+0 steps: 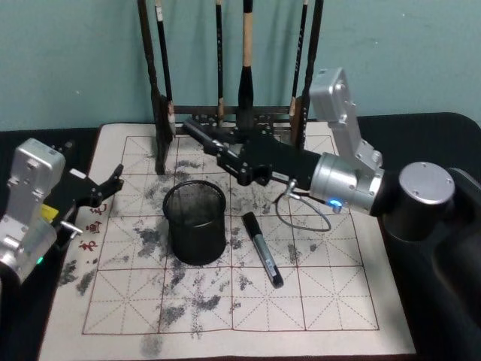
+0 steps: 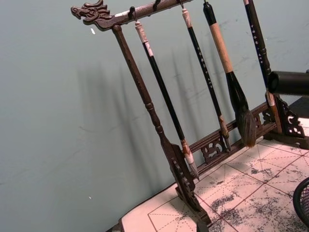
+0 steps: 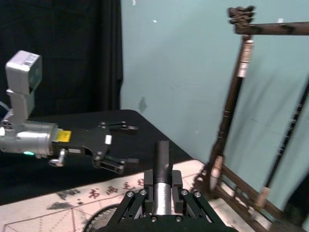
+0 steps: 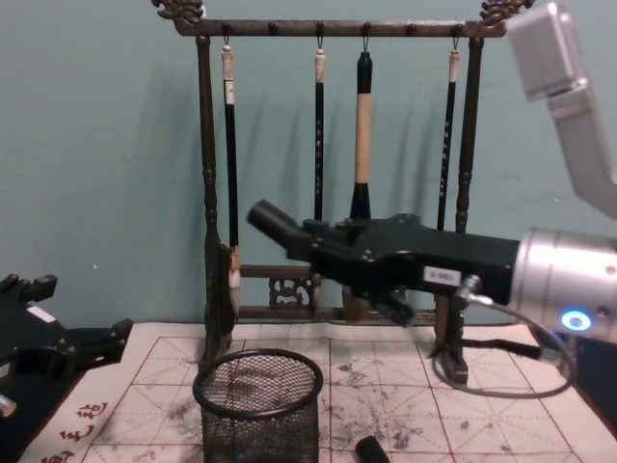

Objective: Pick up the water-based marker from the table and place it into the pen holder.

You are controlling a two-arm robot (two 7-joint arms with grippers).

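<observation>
R gripper (image 1: 229,154): jaws clamped on marker (image 1: 197,133), up behind pen holder (image 1: 195,242), not yet in it.
L gripper (image 1: 113,188): jaws apart, at mat (image 1: 338,301) left edge.
2nd marker (image 1: 262,250): flat on mat, just right of holder.

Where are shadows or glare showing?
Left wrist view: brush rack throws shadows on the teal wall. Chest view: fainter ones there; blue light glows on the arm behind the right gripper, shut on a marker. Head view: mat evenly lit.

One short round black wire-mesh pen holder (image 1: 195,226); two black cylindrical markers (image 1: 262,249); four long hanging calligraphy brushes (image 4: 363,125); one tall dark wooden brush rack (image 4: 203,174).
</observation>
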